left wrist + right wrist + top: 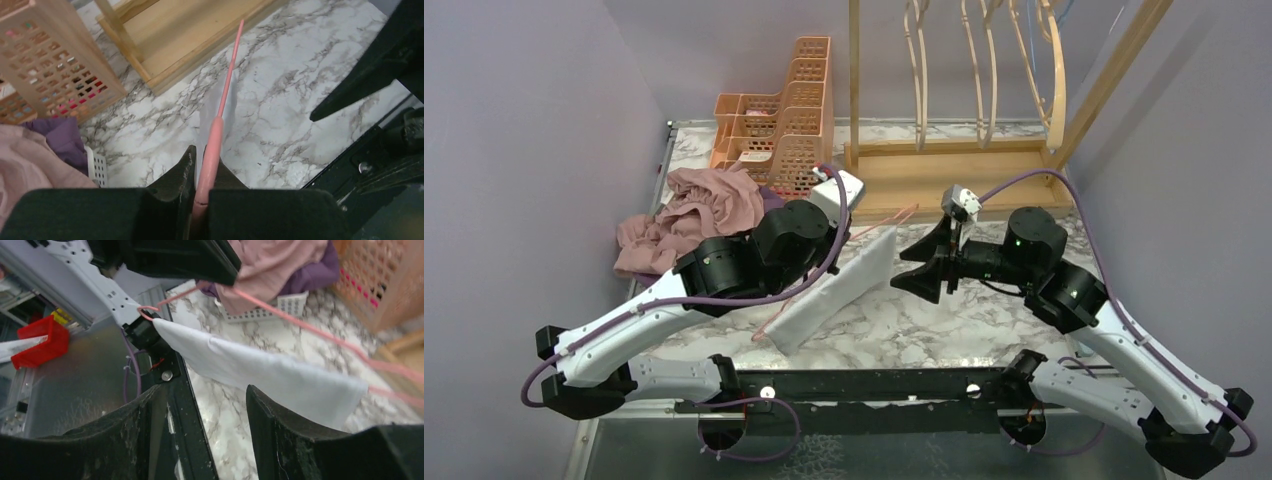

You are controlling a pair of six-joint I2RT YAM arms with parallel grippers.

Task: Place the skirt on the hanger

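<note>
The left claw (200, 156) is pressed together on the pink hanger (227, 95), which reaches forward from its fingers. The white skirt (260, 370) hangs over that hanger, just in front of the right claw (202, 395), whose fingers are spread with nothing between them. I think the skirt could slide off if the hanger tilts, or if the right claw drags the cloth. The thin hanger could also twist in the pinch. I count one skirt, one pink hanger and two claws.
</note>
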